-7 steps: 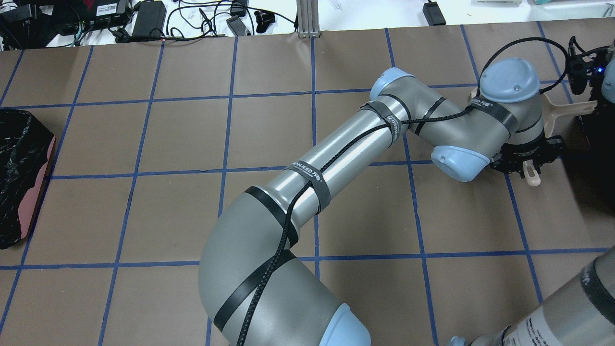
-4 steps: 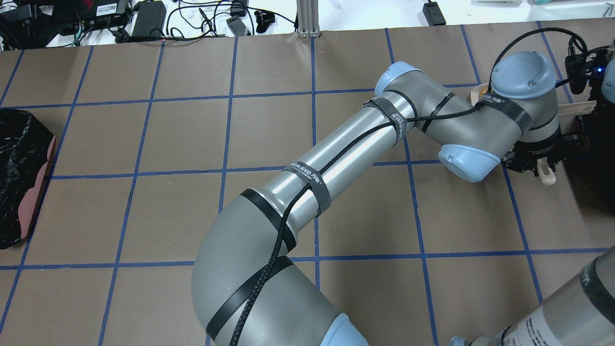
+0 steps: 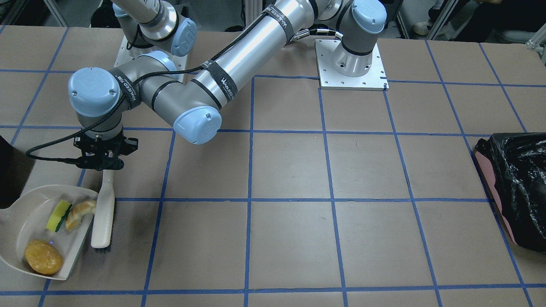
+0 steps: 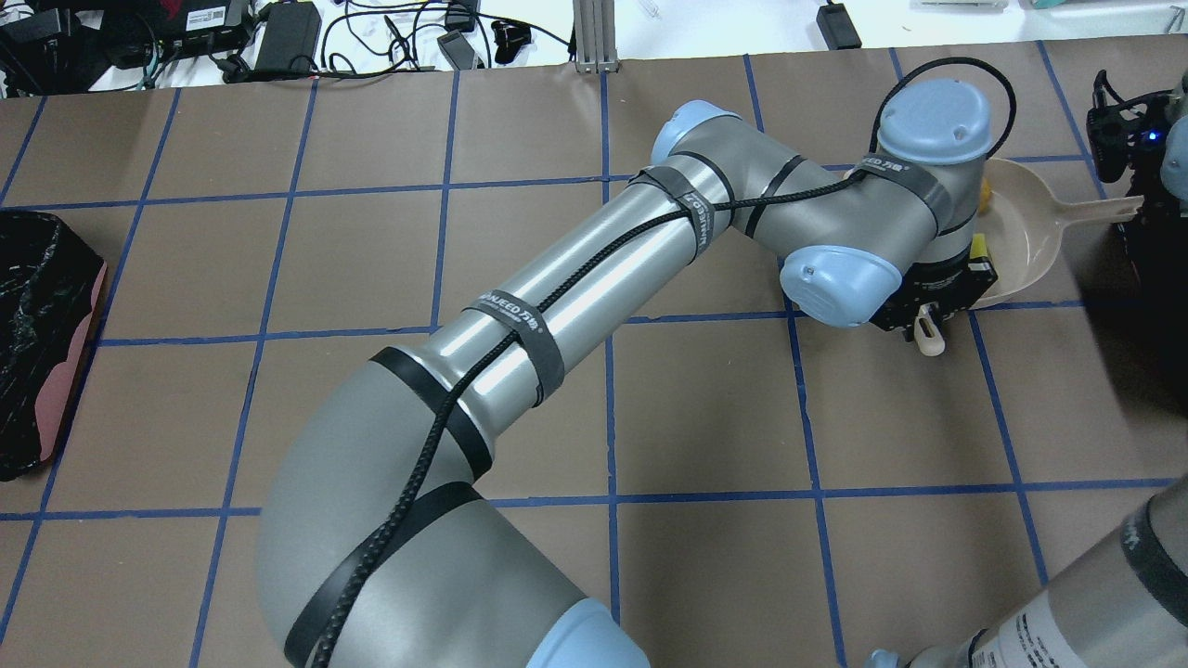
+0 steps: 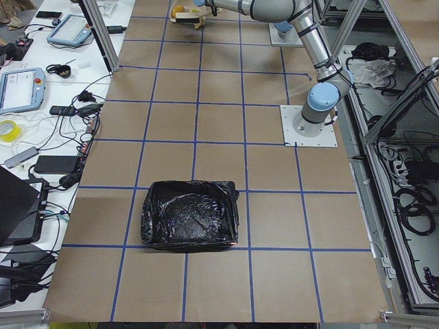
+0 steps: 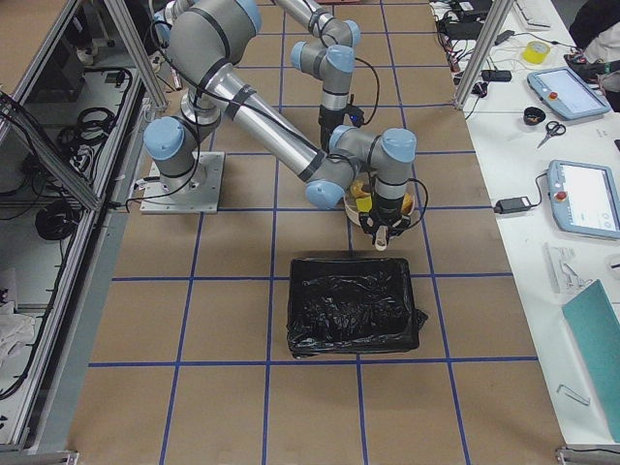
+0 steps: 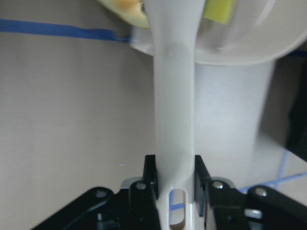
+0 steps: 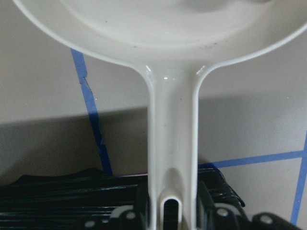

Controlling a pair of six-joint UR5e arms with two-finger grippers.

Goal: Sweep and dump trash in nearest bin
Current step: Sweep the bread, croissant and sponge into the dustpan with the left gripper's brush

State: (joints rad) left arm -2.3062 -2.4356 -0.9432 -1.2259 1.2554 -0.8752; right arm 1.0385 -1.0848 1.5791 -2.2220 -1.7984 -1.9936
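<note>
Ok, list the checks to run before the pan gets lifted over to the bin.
1. All in dustpan, meaning sponge, croissant and bun: not ok, the croissant sticks out over the open edge.
2. Grip of right fingers on dustpan handle: ok.
3. Mouth of dustpan clear of brush, held in left fingers: not ok, it stands right at it.
4. Nearness of bin to dustpan: ok.

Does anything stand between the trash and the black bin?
Nothing visible does. The trash lies in the dustpan, right beside the bin; the brush, held by the left hand, stands at the dustpan's other, open side.
</note>
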